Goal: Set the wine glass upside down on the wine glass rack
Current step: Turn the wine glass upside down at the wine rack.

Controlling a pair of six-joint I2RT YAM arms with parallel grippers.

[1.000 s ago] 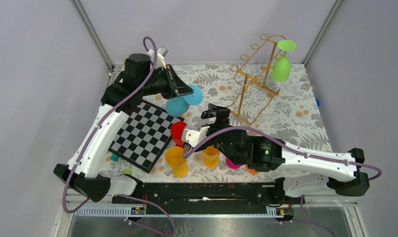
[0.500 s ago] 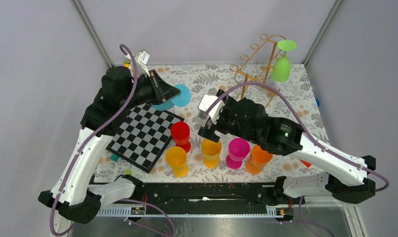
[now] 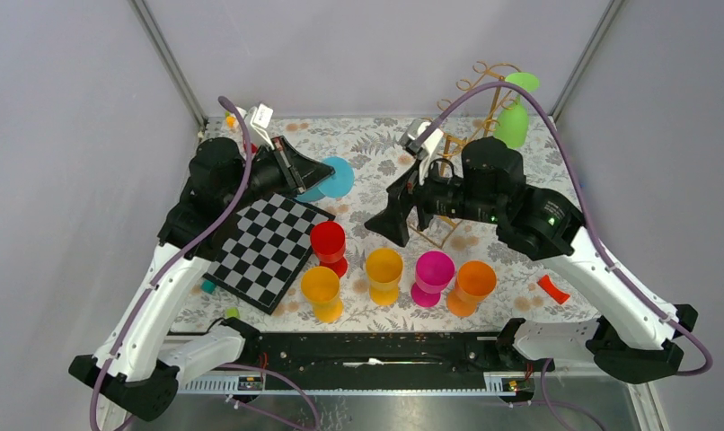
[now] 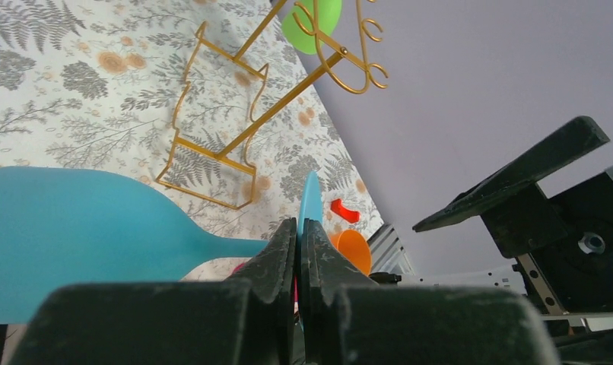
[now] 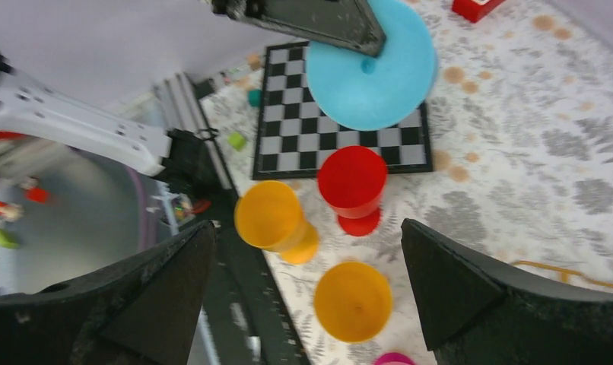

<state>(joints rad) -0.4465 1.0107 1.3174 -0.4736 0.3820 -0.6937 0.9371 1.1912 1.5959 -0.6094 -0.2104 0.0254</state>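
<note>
Clamping the blue glass [image 4: 75, 228] by its stem, the left end effector [image 4: 297, 237] is fully closed, at 11 o'clock. Right end effector [image 5: 305, 283] gapes wide, empty. Rack [image 4: 239, 144] stands at 1 o'clock and holds a green glass [image 3: 511, 126]. Transport step, I judge; next calls for handing the glass over to the right end effector.

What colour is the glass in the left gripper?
Light blue; the glass shows best in the left wrist view.

1. Wine glass rack [image 4: 288, 99] stood at the far right corner; a green glass [image 3: 513, 126] hung on its far side.
2. Right arm [image 3: 493, 180] blocked the rack's near side.
3. Cups [image 3: 384, 269] lined the near edge.
4. Bare cloth [image 3: 376, 144] lay along the far edge, left of the rack.
</note>
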